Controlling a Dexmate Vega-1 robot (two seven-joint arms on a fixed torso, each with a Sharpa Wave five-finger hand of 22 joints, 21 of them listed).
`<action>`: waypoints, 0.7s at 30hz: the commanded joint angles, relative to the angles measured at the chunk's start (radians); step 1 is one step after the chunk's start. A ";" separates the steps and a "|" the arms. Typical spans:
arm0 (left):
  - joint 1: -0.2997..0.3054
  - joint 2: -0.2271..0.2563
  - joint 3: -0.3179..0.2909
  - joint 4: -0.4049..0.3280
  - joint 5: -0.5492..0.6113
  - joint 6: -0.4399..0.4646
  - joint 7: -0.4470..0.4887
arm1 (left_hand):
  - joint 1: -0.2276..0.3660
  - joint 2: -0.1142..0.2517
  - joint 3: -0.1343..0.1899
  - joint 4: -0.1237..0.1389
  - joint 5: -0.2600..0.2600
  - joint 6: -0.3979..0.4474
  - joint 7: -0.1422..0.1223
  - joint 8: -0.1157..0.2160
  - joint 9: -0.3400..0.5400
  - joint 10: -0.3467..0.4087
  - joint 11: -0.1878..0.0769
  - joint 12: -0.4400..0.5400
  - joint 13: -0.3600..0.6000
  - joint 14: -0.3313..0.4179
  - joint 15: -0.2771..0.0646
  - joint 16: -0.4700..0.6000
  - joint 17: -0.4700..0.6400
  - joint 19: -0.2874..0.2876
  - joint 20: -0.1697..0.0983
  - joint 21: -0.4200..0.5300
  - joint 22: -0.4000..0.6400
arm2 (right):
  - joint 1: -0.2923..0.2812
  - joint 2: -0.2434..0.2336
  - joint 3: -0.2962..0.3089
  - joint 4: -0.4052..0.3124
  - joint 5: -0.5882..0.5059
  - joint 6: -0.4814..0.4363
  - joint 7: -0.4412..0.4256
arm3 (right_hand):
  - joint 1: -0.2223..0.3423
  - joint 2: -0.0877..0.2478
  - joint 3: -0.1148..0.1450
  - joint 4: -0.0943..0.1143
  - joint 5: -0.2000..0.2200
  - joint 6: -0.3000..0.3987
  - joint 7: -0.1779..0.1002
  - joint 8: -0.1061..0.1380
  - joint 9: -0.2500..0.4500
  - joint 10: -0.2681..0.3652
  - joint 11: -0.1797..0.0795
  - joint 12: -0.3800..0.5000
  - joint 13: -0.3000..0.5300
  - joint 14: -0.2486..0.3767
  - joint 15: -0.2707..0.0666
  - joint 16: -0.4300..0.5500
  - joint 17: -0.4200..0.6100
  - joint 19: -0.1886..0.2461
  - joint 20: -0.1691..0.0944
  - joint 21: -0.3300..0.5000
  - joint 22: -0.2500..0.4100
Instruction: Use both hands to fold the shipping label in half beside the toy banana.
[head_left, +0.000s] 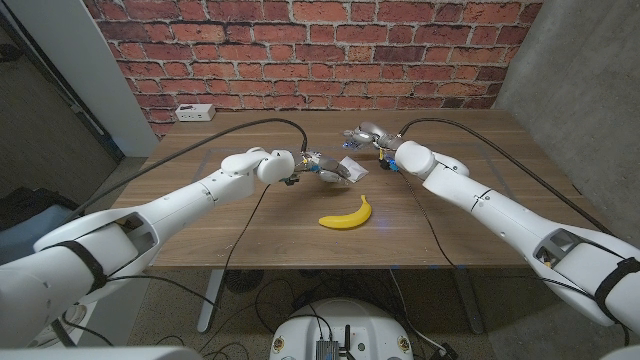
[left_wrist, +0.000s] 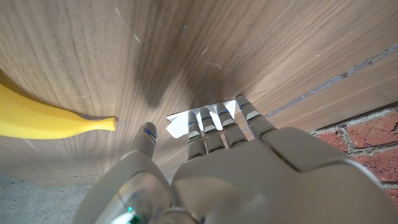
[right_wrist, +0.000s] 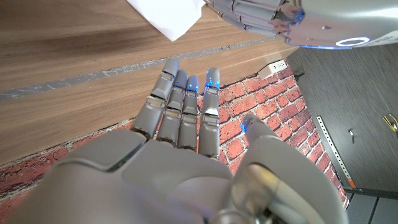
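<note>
The small white paper shipping label (head_left: 349, 168) is near the middle of the brown wooden desk (head_left: 250, 230), a little behind the yellow toy banana (head_left: 347, 214) and apart from it. It looks crumpled or partly lifted rather than lying flat; whether it touches the desk cannot be told from the head view. The left hand (head_left: 318, 166) reaches in from the left and holds the label at its fingertips: in the left wrist view the white sheet (left_wrist: 200, 117) sits right under the fingers (left_wrist: 211, 124), with the thumb set a little apart and the banana's tip (left_wrist: 56, 118) lying off to one side on the wood. In the right wrist view a corner of the label (right_wrist: 169, 15) hangs from the left hand (right_wrist: 261, 15).

The right hand (head_left: 368, 135) is behind the label, near but not touching it, raised above the desk. Its fingers (right_wrist: 183, 102) are stretched out straight and close together, the thumb to one side, with nothing in them.

A white power strip (head_left: 195, 113) lies at the desk's far left edge, against the red brick wall (head_left: 320, 50).
</note>
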 joint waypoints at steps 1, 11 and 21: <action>-0.011 -0.011 0.008 0.031 -0.004 -0.007 -0.001 | 0.000 -0.010 -0.001 -0.003 0.002 -0.011 0.002 -0.002 0.000 -0.001 -0.008 0.000 0.003 -0.009 -0.049 -0.002 0.002 0.001 -0.007 0.000 0.003 | 0.065 0.010 -0.055 0.037 -0.047 -0.058 0.076 | -0.022 0.000 -0.008 0.018 -0.001 0.029 -0.001 -0.004 0.003 0.026 0.002 0.012 0.003 0.008 0.002 0.005 0.006 0.000 -0.006 0.007 0.001; -0.017 -0.017 0.014 0.050 -0.011 -0.008 0.002 | -0.002 -0.011 -0.001 -0.003 0.002 -0.018 0.008 -0.001 0.000 -0.004 -0.006 -0.004 0.003 -0.013 -0.050 -0.004 0.002 -0.001 -0.009 -0.002 0.003 | 0.116 0.036 -0.094 0.112 -0.060 -0.057 0.137 | -0.036 -0.003 -0.018 0.027 -0.001 0.030 0.000 -0.015 0.000 0.033 0.003 0.015 0.005 -0.005 0.000 -0.003 0.009 -0.008 -0.014 0.005 0.001; -0.023 -0.021 0.018 0.065 -0.017 -0.013 0.007 | -0.002 -0.014 -0.002 -0.005 0.003 -0.023 -0.002 0.000 0.000 -0.001 -0.007 -0.004 0.003 -0.013 -0.053 -0.003 0.001 -0.002 -0.013 -0.005 0.003 | 0.146 0.060 -0.119 0.173 -0.062 -0.073 0.171 | -0.042 0.002 -0.021 0.032 0.000 0.024 -0.005 -0.028 -0.002 0.034 0.002 0.017 0.008 -0.004 -0.012 -0.004 0.012 -0.005 -0.013 0.007 0.000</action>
